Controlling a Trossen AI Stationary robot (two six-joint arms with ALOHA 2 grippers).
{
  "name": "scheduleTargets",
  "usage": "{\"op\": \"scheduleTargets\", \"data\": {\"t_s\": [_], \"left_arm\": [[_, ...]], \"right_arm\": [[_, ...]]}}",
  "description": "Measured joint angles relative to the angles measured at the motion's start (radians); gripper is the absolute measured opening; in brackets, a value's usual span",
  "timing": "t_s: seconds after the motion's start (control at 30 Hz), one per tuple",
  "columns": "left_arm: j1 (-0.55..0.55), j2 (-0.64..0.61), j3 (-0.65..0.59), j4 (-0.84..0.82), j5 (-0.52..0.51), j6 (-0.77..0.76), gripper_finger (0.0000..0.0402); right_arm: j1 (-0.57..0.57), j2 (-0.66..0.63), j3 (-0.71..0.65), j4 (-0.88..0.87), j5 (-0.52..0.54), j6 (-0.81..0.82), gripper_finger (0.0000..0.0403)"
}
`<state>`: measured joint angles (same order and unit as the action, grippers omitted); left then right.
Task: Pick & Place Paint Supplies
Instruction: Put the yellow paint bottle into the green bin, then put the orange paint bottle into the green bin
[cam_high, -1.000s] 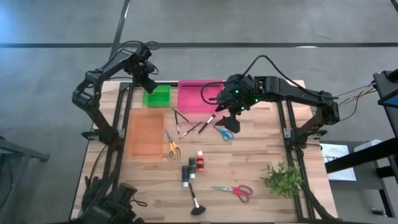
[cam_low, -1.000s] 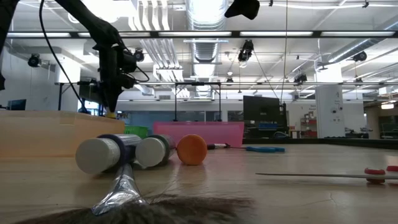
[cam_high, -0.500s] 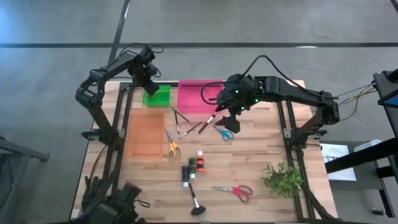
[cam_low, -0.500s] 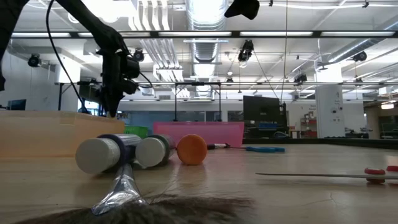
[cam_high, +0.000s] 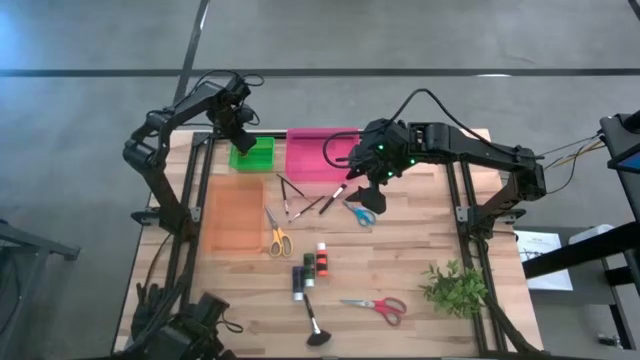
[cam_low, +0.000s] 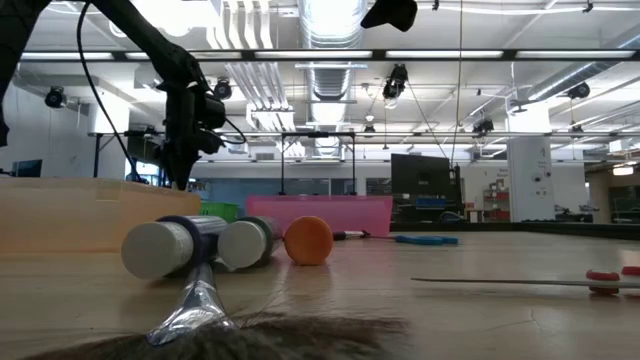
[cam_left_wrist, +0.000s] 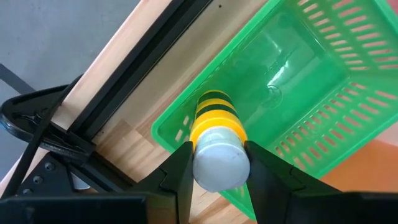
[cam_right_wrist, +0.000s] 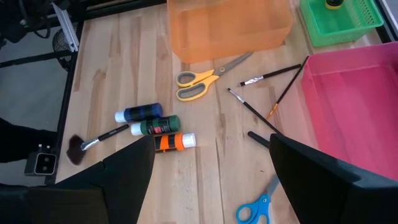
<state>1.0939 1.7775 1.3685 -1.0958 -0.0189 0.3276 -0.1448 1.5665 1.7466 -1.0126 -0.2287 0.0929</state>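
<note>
My left gripper (cam_high: 238, 132) hovers over the green basket (cam_high: 252, 155) at the table's far left, shut on a yellow paint bottle with a black band (cam_left_wrist: 216, 118). My right gripper (cam_high: 364, 188) hangs open above the blue-handled scissors (cam_high: 360, 212), beside the pink basket (cam_high: 315, 155). Three bottles (cam_high: 310, 266) lie side by side on the table's middle: blue (cam_right_wrist: 138, 114), green (cam_right_wrist: 155, 127), orange (cam_right_wrist: 174, 142). Slim brushes (cam_high: 300, 200), yellow scissors (cam_high: 277, 237), red scissors (cam_high: 378, 306) and a wide brush (cam_high: 315, 326) lie flat on the wood. My left gripper pinches the yellow bottle between its two fingers (cam_left_wrist: 179, 177), at the grey cap end (cam_left_wrist: 219, 163). The fingers come from above, pointing down, and lie along the bottle. The bottle hangs upright below them, its lower end over the green basket's corner (cam_left_wrist: 171, 134); whether it touches the basket I cannot tell.
An orange translucent bin (cam_high: 233, 212) stands in front of the green basket. A green plant sprig (cam_high: 455, 285) lies near the table's right near corner. Black frame rails (cam_high: 190, 200) run along both table sides. Bare wood lies between the bottles and the sprig.
My left gripper, still shut on the yellow bottle, has sunk a little, over the green basket. Everything else has kept still.
</note>
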Motion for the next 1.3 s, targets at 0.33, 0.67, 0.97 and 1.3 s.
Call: {"op": "scheduleTargets", "data": {"t_s": [0.33, 0.67, 0.97, 1.3], "left_arm": [[0.0, -0.001, 0.0, 0.0, -0.002, 0.034, 0.0254], [0.0, -0.04, 0.064, -0.009, 0.006, 0.075, 0.029], [-0.024, -0.148, 0.16, -0.015, 0.193, 0.091, 0.0291], [-0.154, -0.373, 0.178, -0.009, 0.319, 0.118, 0.0292]], "right_arm": [[0.0, 0.0, 0.0, 0.0, 0.003, 0.008, 0.0313], [0.0, 0.0, 0.0, 0.0, 0.003, 0.009, 0.0313], [0.0, 0.0, 0.0, -0.009, 0.003, 0.013, 0.0313], [0.01, -0.002, -0.002, -0.079, -0.039, 0.079, 0.0313]]}}
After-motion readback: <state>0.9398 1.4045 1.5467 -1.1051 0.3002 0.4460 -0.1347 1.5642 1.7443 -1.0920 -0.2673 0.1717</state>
